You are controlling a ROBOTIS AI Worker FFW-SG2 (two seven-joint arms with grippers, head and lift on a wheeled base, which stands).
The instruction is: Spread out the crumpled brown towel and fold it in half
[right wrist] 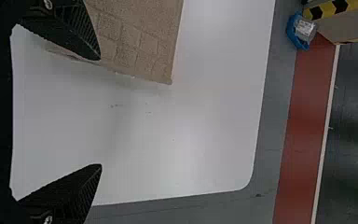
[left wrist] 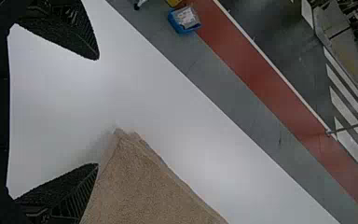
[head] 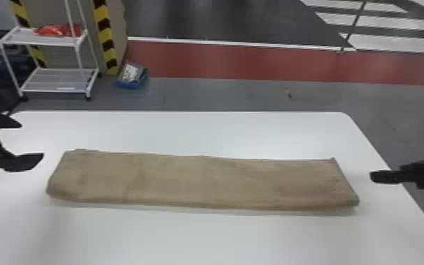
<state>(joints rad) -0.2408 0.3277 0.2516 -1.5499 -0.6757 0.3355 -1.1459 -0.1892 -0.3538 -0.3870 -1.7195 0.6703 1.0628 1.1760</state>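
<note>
1. Left wrist view: the left gripper (left wrist: 97, 111) has its two fingers wide apart, with nothing between them. The towel (left wrist: 142, 186) lies past one finger, which covers part of its edge here. A corner pokes out near that fingertip, and this view shows offset layers along the edge beyond it, which the head view gives only as a small step.

2. Right wrist view: the right gripper (right wrist: 100, 112) is spread wide too, and holds nothing. The towel's other end lies beside one of its fingers, partly behind it, with a squared corner and a faint grid of creases. Whether finger and cloth touch, I can't tell.

3. Head view: the towel is a long flat strip on the table (head: 200, 239), its long axis running from just beside the left gripper across to just short of the right one. Each gripper sits off its own short end; the left looks slightly nearer. The strip seems already halved, so the next move probably asks only for both grippers to back away outward without snagging a corner.
</note>
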